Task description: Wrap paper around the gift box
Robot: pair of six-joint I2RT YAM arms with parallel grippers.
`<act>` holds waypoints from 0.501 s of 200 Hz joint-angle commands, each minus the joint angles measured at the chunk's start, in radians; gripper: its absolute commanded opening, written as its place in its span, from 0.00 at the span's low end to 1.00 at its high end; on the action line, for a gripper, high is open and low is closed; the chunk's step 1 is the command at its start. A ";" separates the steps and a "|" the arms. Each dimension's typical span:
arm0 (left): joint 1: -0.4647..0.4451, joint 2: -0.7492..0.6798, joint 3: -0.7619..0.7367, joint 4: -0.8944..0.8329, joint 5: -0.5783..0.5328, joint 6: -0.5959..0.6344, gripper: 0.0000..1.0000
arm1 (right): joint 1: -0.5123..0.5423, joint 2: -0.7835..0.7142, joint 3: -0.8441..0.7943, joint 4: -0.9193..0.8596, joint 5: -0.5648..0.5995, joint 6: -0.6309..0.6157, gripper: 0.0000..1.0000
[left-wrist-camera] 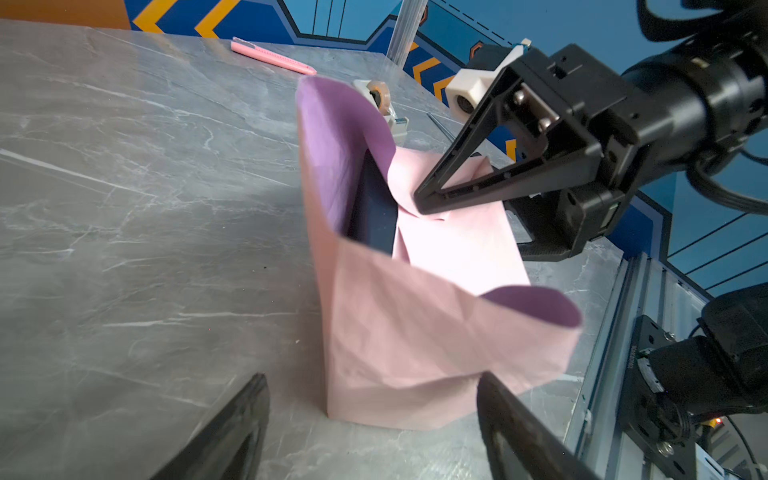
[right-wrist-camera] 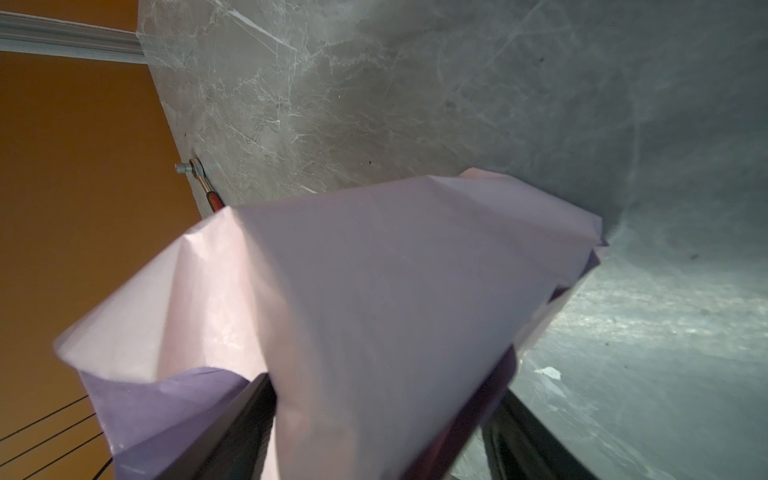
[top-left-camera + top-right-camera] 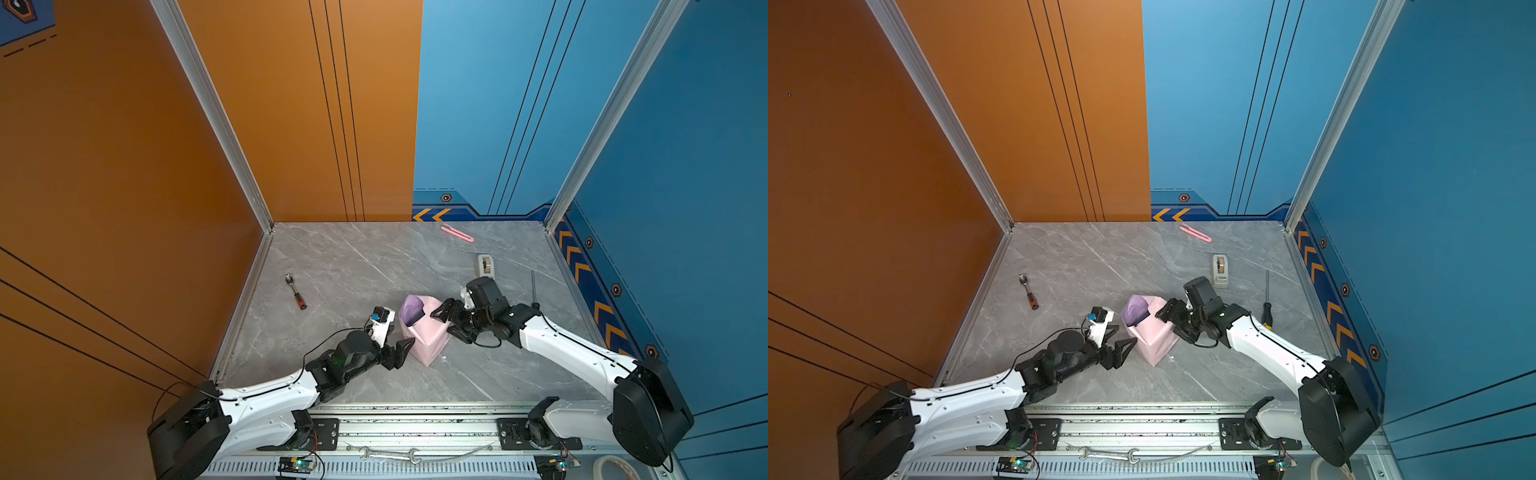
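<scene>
The paper (image 1: 415, 332) sleeves the gift box (image 1: 372, 208), which stands on edge inside. The right gripper (image 3: 444, 323) clamps that box through the paper; the left gripper (image 1: 374, 378) gapes empty beside it.

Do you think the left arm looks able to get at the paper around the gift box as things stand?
Probably yes: the left tool is open, facing the near end of the paper with nothing between them; the right tool grips it from the opposite side.

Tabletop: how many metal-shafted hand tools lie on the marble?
2: a red-handled ratchet at left; a screwdriver at far right. The paper may hide more.
</scene>
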State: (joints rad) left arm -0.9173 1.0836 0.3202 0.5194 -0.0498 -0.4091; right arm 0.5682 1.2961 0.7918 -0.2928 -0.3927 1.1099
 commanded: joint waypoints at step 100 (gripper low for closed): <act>0.043 0.235 0.096 0.158 0.056 -0.148 0.53 | -0.007 0.005 -0.050 -0.023 -0.015 -0.030 0.77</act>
State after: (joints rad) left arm -0.8833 1.2915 0.3901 0.6830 -0.0078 -0.5270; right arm 0.5606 1.2961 0.7750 -0.2680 -0.4122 1.0988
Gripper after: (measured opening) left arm 0.585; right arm 0.776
